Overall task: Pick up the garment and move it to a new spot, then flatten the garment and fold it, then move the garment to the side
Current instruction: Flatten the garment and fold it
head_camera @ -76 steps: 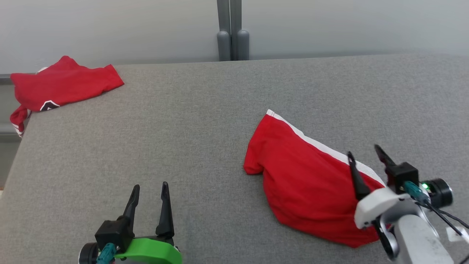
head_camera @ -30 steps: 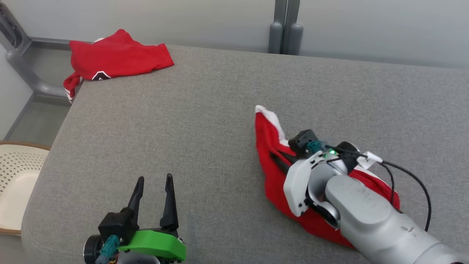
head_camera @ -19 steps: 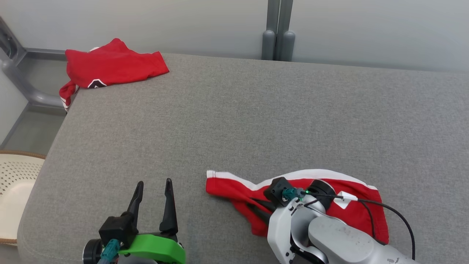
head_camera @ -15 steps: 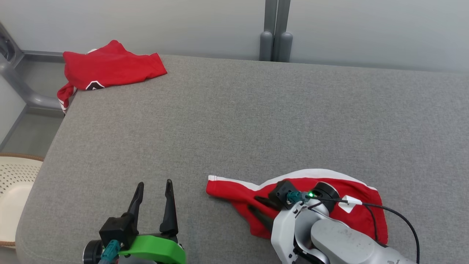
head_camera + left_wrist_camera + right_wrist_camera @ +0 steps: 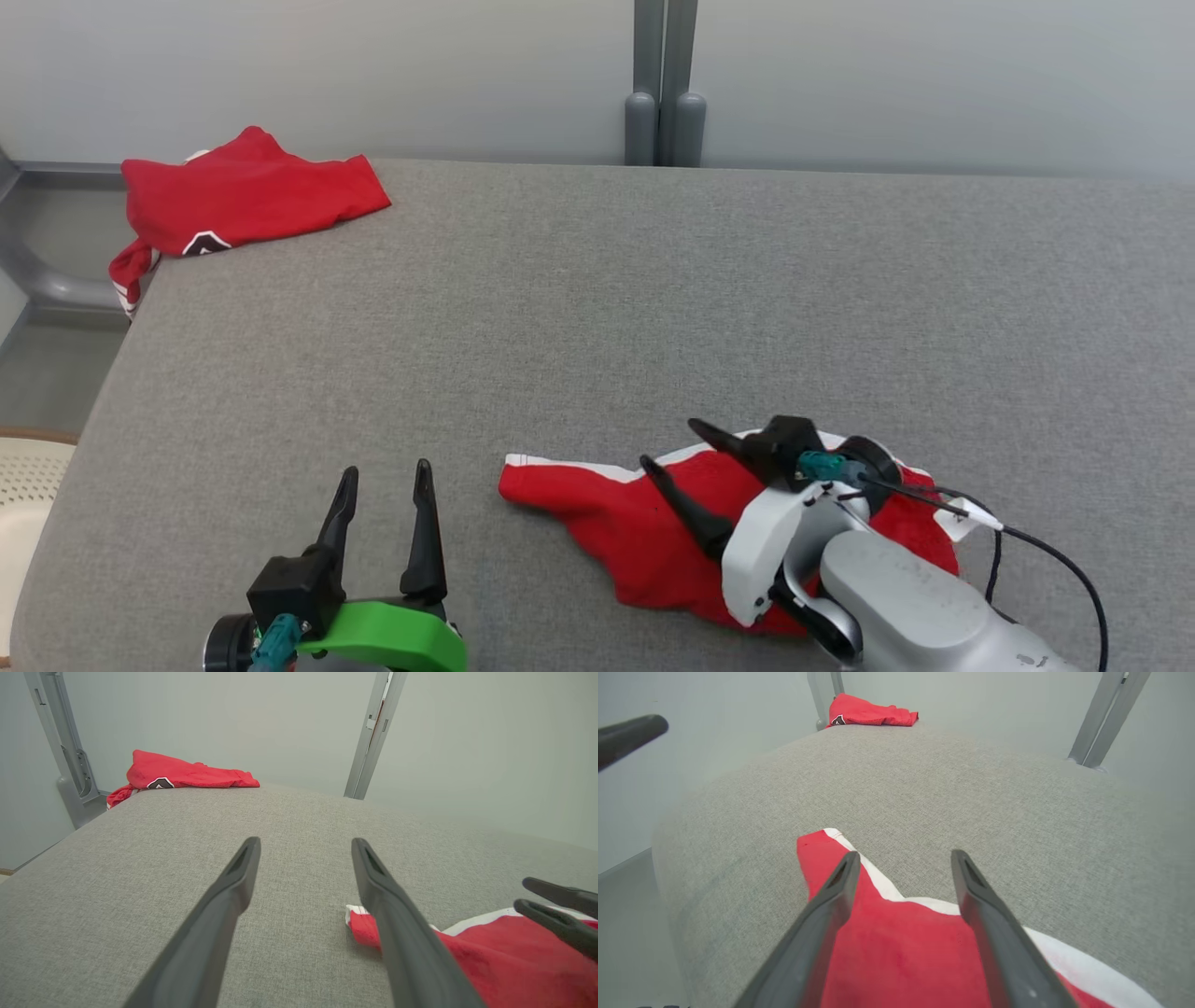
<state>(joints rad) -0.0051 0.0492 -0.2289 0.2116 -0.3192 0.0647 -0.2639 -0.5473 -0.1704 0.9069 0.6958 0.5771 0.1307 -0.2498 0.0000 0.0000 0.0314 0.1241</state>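
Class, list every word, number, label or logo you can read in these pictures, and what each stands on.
No words or numbers can be read.
The far red garment carries a black-and-white emblem, no letters legible.
The white tag beside the near garment is too small to read.

— Where is the left gripper (image 5: 386, 469)?
— Near left, on its green wrist shell. Its two long dark fingers point far, jaws spread, nothing between them.
— And the right gripper (image 5: 668, 442)?
— On a pale grey forearm (image 5: 915, 607) slanting in from the near right, fingers aimed left and far, jaws wide apart, empty.
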